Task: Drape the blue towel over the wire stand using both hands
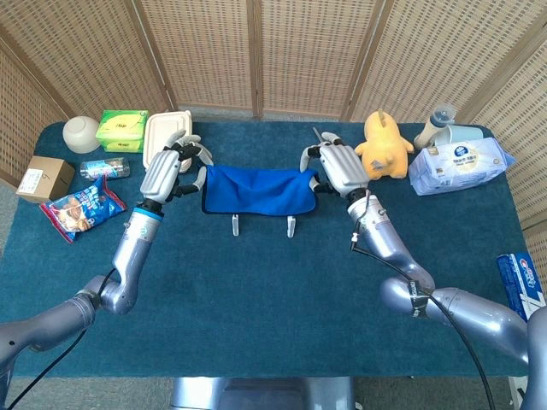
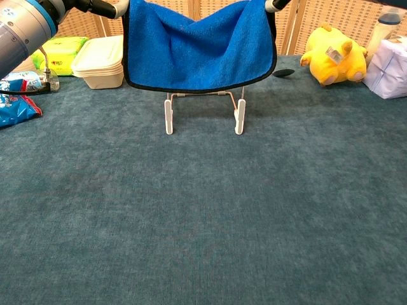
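The blue towel (image 1: 258,190) hangs stretched between my two hands, sagging in the middle. My left hand (image 1: 173,167) grips its left top corner and my right hand (image 1: 335,168) grips its right top corner. In the chest view the blue towel (image 2: 200,44) covers the upper part of the wire stand (image 2: 203,109); its black-edged hem reaches down to about the stand's lower crossbar. The stand's white feet (image 1: 235,225) show below the towel in the head view. The hands sit mostly above the top edge of the chest view.
A stack of white containers (image 1: 163,132), a green pack (image 1: 121,129), a bowl (image 1: 82,133), a small bottle (image 1: 106,167), a box (image 1: 44,178) and a snack bag (image 1: 82,210) lie to the left. A yellow plush (image 1: 385,147), tissue pack (image 1: 461,164) and baby bottle (image 1: 435,122) sit to the right.
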You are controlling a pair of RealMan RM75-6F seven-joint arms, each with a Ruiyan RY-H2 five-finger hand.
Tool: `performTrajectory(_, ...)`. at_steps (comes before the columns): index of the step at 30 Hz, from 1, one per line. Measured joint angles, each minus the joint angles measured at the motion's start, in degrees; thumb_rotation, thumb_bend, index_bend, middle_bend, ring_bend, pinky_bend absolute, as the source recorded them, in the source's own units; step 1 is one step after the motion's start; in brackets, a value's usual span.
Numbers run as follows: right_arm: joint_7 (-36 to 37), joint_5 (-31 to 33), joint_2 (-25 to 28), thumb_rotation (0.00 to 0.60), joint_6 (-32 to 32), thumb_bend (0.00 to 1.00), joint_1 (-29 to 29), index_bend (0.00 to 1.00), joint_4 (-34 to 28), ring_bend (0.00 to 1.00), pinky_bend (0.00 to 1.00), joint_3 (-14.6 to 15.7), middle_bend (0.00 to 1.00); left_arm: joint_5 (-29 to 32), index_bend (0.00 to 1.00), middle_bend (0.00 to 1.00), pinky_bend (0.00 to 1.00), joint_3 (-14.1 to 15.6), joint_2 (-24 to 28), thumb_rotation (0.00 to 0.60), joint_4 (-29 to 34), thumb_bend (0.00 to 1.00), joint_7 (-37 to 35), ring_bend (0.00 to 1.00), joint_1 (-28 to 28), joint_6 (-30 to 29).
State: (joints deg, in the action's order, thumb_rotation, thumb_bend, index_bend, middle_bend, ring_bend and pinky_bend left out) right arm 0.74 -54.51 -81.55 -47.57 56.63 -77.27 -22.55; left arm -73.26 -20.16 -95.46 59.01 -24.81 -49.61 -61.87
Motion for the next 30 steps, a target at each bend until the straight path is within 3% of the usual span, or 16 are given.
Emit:
performTrajectory(5, -0.7, 0.3, 0.2, 0.6, 0.7, 0.44, 0.1, 0.76, 0.2, 0.22, 0.1, 0.3, 0.39, -0.3, 0.71, 0.34, 0.07, 0.4, 0.1, 0.6, 0.1, 0.63, -0.1, 0.14, 0.2, 0.1)
performTrajectory(11, -2.3, 0.6, 0.3, 0.6, 1.4, 0.4, 0.4, 0.61, 0.5, 0.11, 0.07, 1.0, 0.31, -0.6, 0.45, 0.19, 0.03, 1.2, 0.6, 0.6, 0.1, 0.62, 0.1, 0.01, 0.7, 0.6)
performTrajectory(18, -5.1, 1.3, 0.6, 0.6, 2.4, 0.37, 1.1, 0.48, 1.0, 0.03, 0.02, 2.0, 0.23, -0.2, 0.29, 0.06, 0.0, 1.8, 1.6, 0.6, 0.5, 0.61, 0.8, 0.0, 1.1, 2.2)
performTrajectory(24, -7.7, 0.9, 1.2, 0.6, 2.9, 0.32, 1.6, 0.4, 1.4, 0.0, 0.0, 3.2, 0.19, 0.2, 0.19, 0.0, 0.0, 2.4, 2.9, 0.6, 1.5, 0.51, 3.0, 0.0, 1.2, 4.0)
performTrajectory(30, -10.4, 0.1, 2.6, 0.6, 3.3, 0.29, 1.7, 0.33, 1.4, 0.0, 0.0, 4.8, 0.15, 0.4, 0.17, 0.0, 0.0, 2.3, 4.0, 0.6, 2.8, 0.48, 4.3, 0.0, 1.3, 4.1)
